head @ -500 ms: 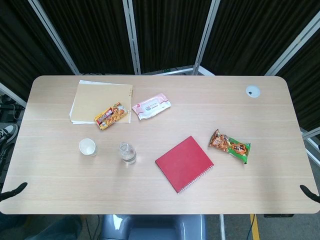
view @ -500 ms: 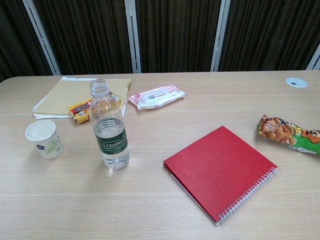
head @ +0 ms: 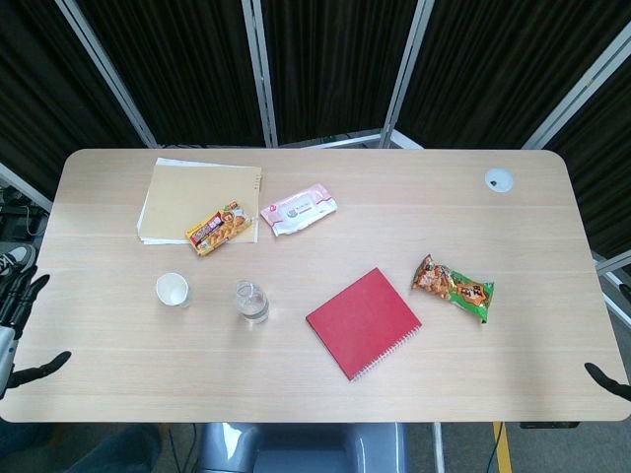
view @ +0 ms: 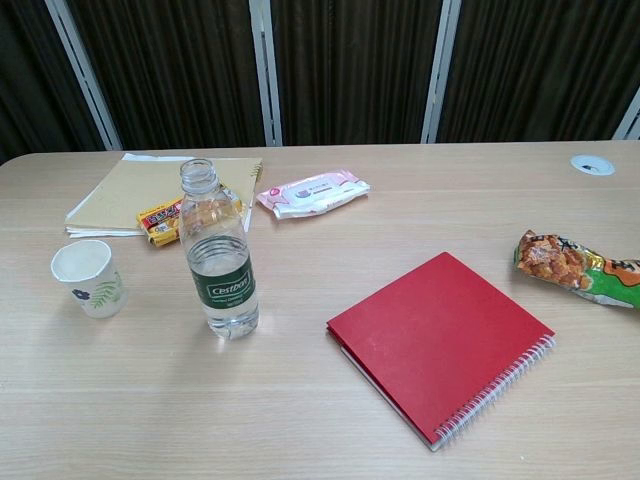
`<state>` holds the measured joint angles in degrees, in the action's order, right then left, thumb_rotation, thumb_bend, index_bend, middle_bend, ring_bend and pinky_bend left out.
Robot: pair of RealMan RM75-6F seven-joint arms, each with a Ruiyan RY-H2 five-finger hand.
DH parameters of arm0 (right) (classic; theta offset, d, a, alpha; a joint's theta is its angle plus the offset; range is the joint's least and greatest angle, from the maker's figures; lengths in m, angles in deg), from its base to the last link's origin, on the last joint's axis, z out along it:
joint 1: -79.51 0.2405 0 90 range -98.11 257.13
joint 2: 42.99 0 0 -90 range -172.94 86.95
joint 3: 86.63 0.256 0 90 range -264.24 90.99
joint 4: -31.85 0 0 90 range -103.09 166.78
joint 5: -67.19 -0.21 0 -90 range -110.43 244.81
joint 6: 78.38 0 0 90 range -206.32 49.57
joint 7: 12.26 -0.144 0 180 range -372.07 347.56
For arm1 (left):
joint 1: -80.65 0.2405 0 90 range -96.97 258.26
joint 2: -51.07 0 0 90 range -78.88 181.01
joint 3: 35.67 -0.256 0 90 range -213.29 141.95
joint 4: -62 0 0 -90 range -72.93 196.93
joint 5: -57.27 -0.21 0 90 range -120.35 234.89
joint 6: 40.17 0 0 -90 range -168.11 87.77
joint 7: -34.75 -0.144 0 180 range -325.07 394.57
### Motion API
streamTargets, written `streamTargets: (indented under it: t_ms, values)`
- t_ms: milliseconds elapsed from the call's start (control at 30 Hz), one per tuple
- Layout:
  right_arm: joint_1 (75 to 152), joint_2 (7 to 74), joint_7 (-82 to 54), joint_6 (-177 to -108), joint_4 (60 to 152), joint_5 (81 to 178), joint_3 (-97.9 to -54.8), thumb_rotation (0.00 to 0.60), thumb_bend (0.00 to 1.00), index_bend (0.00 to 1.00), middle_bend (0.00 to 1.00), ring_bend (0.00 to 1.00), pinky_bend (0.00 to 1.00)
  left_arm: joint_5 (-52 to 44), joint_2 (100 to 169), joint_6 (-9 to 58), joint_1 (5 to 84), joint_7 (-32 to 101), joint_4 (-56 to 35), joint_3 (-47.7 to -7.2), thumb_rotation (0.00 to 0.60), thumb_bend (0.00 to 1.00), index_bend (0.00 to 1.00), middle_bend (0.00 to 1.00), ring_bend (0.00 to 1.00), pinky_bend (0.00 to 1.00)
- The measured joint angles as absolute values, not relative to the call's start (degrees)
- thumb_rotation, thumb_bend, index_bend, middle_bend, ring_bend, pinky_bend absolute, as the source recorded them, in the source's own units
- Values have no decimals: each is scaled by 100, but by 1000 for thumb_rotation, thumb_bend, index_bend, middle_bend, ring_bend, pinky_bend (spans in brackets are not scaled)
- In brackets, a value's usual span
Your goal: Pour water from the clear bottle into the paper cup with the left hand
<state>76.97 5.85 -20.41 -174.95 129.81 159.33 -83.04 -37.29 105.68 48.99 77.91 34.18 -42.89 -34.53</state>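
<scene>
The clear bottle stands upright and uncapped on the table, about half full, with a green label. The white paper cup stands upright just left of it, a short gap between them. My left hand shows only in the head view, at the table's left edge, well left of the cup; its dark fingers are spread and hold nothing. Of my right hand only a dark tip shows at the right edge, far from both objects. Neither hand appears in the chest view.
A red spiral notebook lies right of the bottle. Behind the bottle and cup lie a snack pack on a tan folder and a pink wipes pack. A green and orange snack bag lies at the right.
My left hand has come further into the head view at the left edge, its fingers now showing above the thumb. The right hand's tip has slipped slightly inward. Bottle and cup have not moved.
</scene>
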Motion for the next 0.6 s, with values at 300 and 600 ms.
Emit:
streamTargets:
  t_ms: [300,600]
  values:
    - [7738,563,-2121,-17400,12983,15872,-8291,600,0,0,0,0,0,-3649,11492,3920,6797,4508,-3803,-3081,600,0,0,0,0,0]
    - [7864,672,-1826,-17044,12934,15558,-8238,600,0,0,0,0,0,-3553,12828,3042,5898,5301,-2620,-2932,600,0,0,0,0,0]
